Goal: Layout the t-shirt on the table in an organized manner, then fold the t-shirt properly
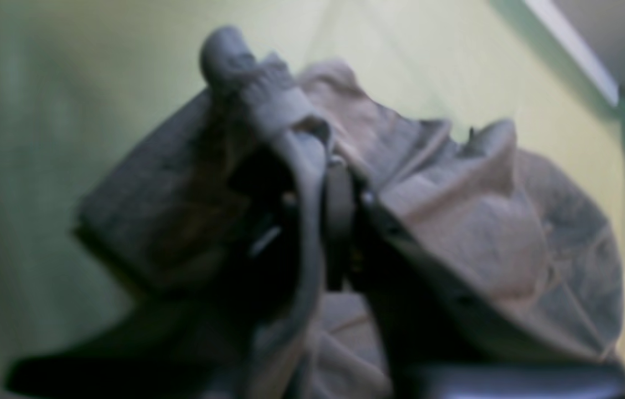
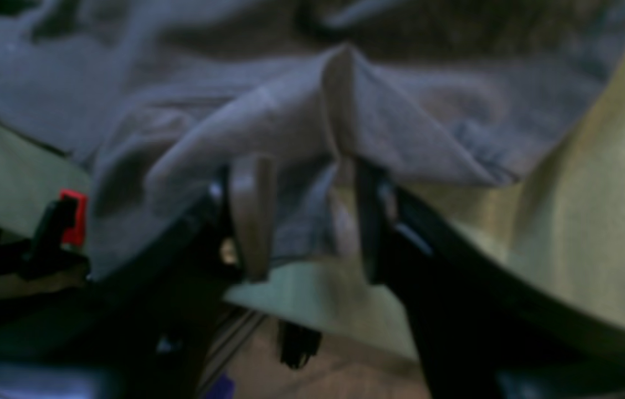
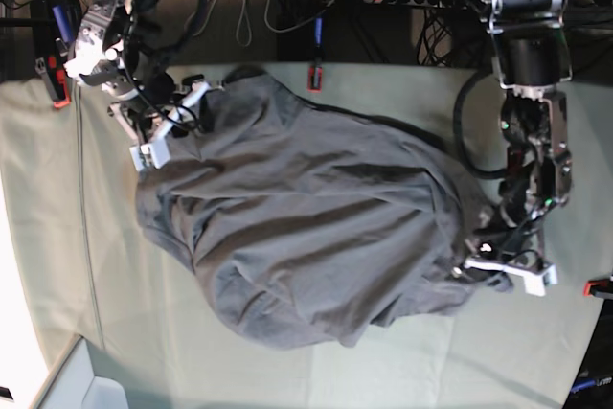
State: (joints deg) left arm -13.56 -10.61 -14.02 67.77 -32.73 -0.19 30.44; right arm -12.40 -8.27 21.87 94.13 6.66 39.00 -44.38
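Right gripper (image 2: 304, 216) jaws parted, t-shirt (image 2: 301, 111) fold between.

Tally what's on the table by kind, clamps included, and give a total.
Dark grey t-shirt: 1
Robot tool at the shirt: 2, left, right
Red clamp at the table edge: 3, at
Total: 6

- Left gripper (image 3: 479, 270) at four o'clock in the base view, arm reaching in from two o'clock; jaw state unclear.
- Right gripper (image 2: 304, 216) at ten o'clock, jaws visibly parted.
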